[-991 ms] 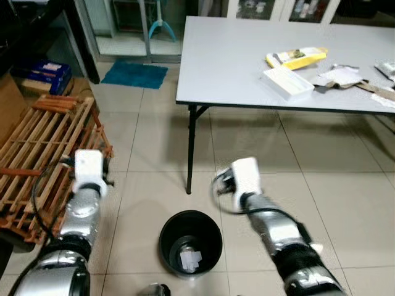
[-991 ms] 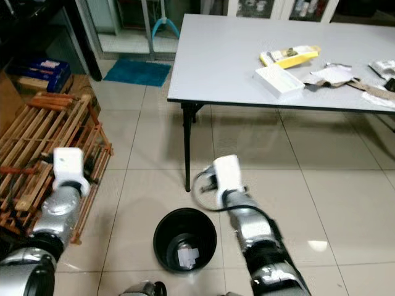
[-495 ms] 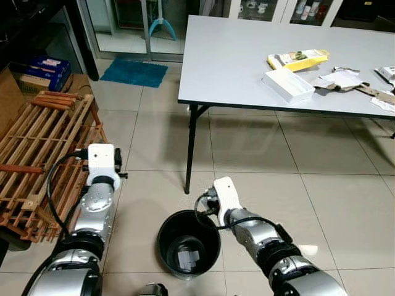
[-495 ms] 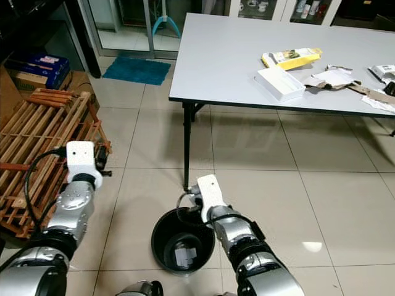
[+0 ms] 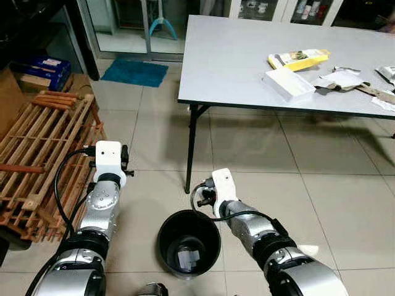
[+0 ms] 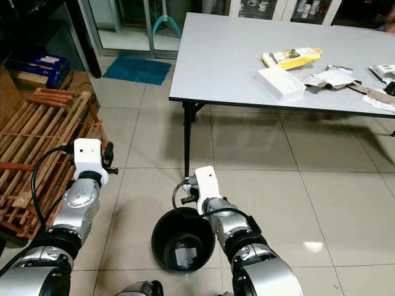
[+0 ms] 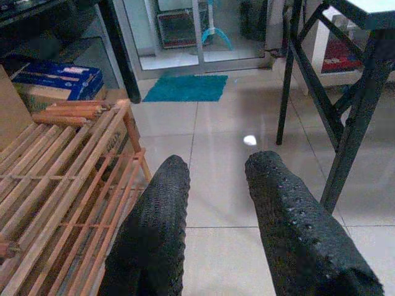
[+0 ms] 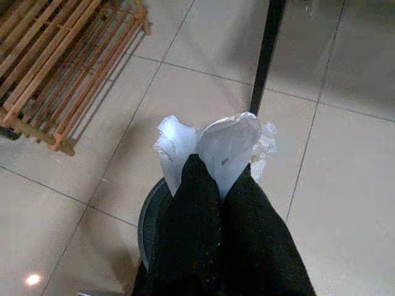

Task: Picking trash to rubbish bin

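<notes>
The right tool (image 8: 210,176) has been brought in over the rubbish bin's far rim, low centre of frame, yet remains clenched on crumpled white trash (image 8: 213,145); release is judged pending. The left tool (image 7: 213,203) hangs released.

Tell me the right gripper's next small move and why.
Probably open the fingers and let go. The right gripper is shut on a crumpled white paper, and the black bin sits just below and slightly behind it, with paper already inside. If the wad looks set to miss the rim, easing a touch back over the opening first would be safer. The left gripper is open and idle.
</notes>
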You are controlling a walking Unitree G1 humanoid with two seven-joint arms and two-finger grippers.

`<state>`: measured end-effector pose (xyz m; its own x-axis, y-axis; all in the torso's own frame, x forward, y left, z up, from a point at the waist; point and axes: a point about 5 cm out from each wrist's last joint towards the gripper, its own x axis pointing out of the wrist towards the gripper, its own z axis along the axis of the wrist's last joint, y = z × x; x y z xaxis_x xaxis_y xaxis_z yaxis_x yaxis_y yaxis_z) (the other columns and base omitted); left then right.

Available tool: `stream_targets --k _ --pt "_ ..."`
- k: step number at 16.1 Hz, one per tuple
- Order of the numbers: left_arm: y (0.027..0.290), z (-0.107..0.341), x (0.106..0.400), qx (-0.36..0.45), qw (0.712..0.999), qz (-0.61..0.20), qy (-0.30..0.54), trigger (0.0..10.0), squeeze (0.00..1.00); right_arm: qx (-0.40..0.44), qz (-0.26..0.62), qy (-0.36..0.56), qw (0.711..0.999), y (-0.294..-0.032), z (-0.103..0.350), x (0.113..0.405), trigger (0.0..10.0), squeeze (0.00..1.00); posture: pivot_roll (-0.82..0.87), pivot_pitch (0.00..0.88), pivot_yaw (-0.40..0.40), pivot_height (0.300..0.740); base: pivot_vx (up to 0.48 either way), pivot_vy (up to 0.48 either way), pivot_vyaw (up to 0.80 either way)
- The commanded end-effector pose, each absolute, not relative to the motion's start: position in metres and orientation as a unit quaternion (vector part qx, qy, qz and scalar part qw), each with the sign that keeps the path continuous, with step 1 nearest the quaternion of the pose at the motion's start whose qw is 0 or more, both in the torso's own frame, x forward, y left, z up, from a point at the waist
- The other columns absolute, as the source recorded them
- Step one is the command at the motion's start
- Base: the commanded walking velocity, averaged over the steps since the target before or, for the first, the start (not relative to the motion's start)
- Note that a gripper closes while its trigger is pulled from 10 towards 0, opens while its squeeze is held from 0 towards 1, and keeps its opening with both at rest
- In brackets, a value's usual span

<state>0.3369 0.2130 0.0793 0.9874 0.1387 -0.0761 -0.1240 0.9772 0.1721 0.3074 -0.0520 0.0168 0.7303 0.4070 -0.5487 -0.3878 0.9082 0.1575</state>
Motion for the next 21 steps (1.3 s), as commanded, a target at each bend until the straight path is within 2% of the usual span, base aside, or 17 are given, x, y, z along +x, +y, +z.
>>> stream_targets --k 1,2,3,18,19,21 --pt "0.2091 0.0806 0.3381 0.089 0.994 0.055 0.043 10.0 0.0 0.024 0.221 0.301 0.927 -0.049 0.0152 0.3051 10.0 0.36 0.06 0.082 -0.032 0.737 0.0 0.0 0.0" --pt "0.2092 0.0807 0.338 0.089 0.994 0.054 0.043 10.0 0.0 0.025 0.222 0.301 0.927 -0.0484 0.0148 0.3045 10.0 0.93 0.05 0.083 -0.031 0.737 0.0 0.0 0.0" --pt "0.2091 0.0805 0.3378 0.089 0.994 0.054 0.044 10.0 0.0 0.028 0.224 0.301 0.927 -0.0479 0.0145 0.3041 10.0 1.0 0.05 0.082 -0.03 0.737 0.0 0.0 0.0" --pt "0.202 0.0791 0.3384 0.089 0.994 0.042 0.047 10.0 0.0 0.036 0.227 0.298 0.927 -0.047 0.0138 0.3032 10.0 1.0 0.06 0.067 -0.027 0.737 0.0 0.0 0.0" --pt "0.2017 0.0791 0.3385 0.089 0.994 0.042 0.047 10.0 0.0 0.03 0.229 0.298 0.926 -0.047 0.0137 0.3031 10.0 0.0 0.05 0.067 -0.027 0.737 0.0 0.0 0.0" --pt "0.2011 0.0782 0.3383 0.088 0.994 0.042 0.049 10.0 0.0 0.025 0.227 0.298 0.927 -0.0479 0.0133 0.3031 10.0 0.0 0.05 0.067 -0.027 0.737 0.0 0.0 0.0"
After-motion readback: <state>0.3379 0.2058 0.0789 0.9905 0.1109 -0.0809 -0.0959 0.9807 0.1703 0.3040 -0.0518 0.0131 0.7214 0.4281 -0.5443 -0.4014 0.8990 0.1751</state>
